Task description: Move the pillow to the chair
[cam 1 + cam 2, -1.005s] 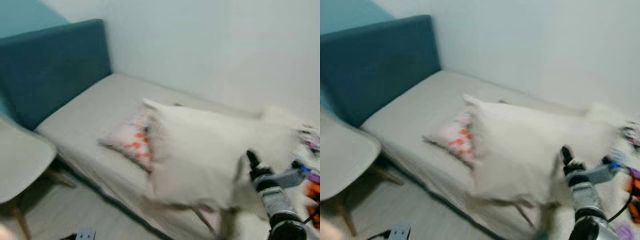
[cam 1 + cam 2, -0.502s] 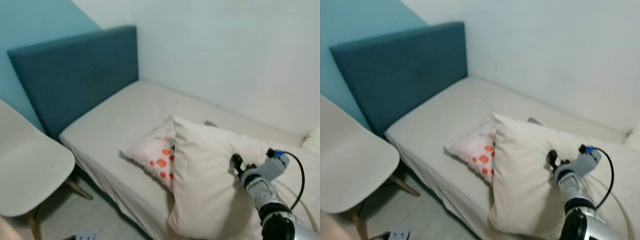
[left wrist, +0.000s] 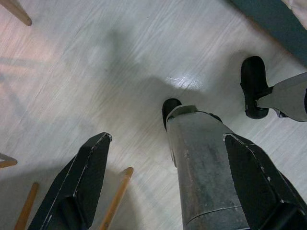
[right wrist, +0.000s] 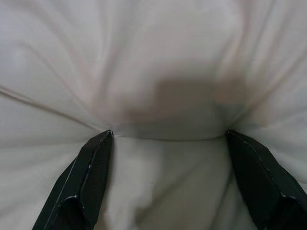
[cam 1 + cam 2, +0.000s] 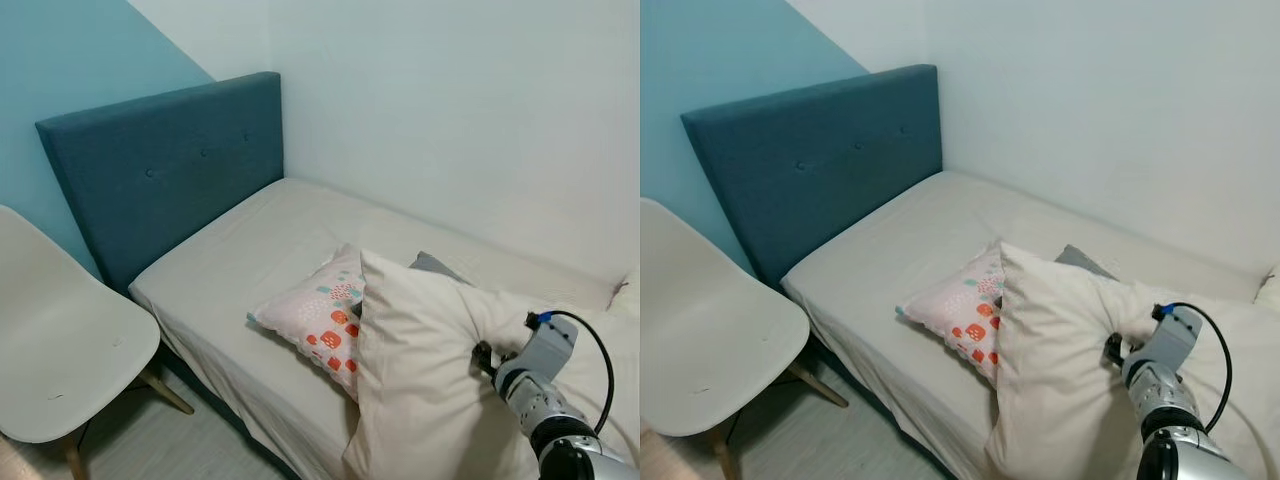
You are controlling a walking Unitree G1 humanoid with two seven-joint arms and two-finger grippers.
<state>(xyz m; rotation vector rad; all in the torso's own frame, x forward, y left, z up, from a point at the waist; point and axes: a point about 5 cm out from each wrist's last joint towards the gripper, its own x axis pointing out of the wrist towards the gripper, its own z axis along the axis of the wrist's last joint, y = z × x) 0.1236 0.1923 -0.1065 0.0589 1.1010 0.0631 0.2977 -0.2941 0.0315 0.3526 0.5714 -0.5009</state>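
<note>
**A:** Where is the cream pillow (image 5: 430, 370) sitting?

**B:** It lies on the bed (image 5: 230, 260), its near end over the mattress edge, overlapping a smaller patterned cushion (image 5: 315, 320). The white chair (image 5: 60, 350) stands on the floor beside the bed by the blue headboard (image 5: 160, 165), well apart from the pillow.

**A:** And the right end effector (image 4: 168, 139)?

**B:** Its fingers (image 4: 93, 167) are spread wide and pressed into the pillow's fabric, which bunches in folds between them; they have not closed on it. The left end effector (image 3: 168, 182) hangs over the floor, fingers apart, holding nothing.

**A:** How would the pillow handle?

**B:** Likely light, soft and floppy. It dents under the fingers, so a shallow pinch of the cover alone could slip or let the body sag. A deep bite gathering stuffing near the long edge should hold better, though the free end would probably droop when lifted and might drag the cushion along
</note>
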